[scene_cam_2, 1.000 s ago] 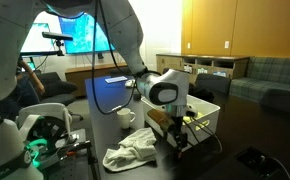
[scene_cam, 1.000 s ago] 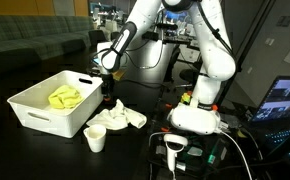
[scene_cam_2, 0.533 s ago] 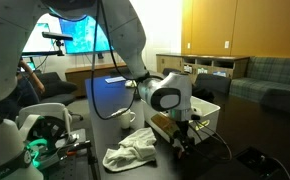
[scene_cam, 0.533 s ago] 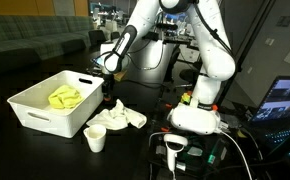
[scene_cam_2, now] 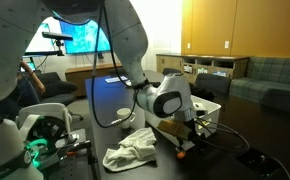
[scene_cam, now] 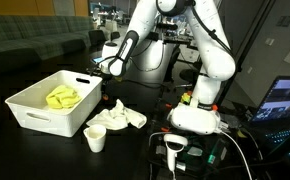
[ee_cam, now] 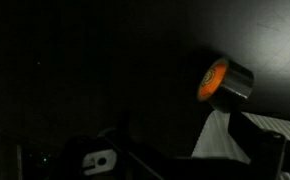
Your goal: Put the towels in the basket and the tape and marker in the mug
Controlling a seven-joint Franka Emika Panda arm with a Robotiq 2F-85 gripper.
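Note:
A grey roll of tape [ee_cam: 225,82] with an orange core lies on the dark table in the wrist view, just past a corner of the white basket [ee_cam: 223,140]. In both exterior views a white towel [scene_cam: 117,117] [scene_cam_2: 133,152] lies crumpled on the table beside the small white mug [scene_cam: 96,139] [scene_cam_2: 125,117]. The yellow towel [scene_cam: 65,97] lies inside the big white basket [scene_cam: 30,115]. My gripper [scene_cam: 106,97] [scene_cam_2: 182,138] hangs low over the table between basket and white towel, open, holding nothing. I cannot make out the marker in the dark.
The robot's white base [scene_cam: 197,112] stands to one side of the towel, with cables and a VR controller [scene_cam: 174,148] in front of it. A laptop [scene_cam: 285,98] glows at the table's edge. The basket [scene_cam_2: 213,108] stands right behind the gripper.
The wrist has turned and shifted sideways a little, away from the mug. The jaws have stayed open. The basket has shifted slightly with the yellow towel in it; white towel and mug have not moved.

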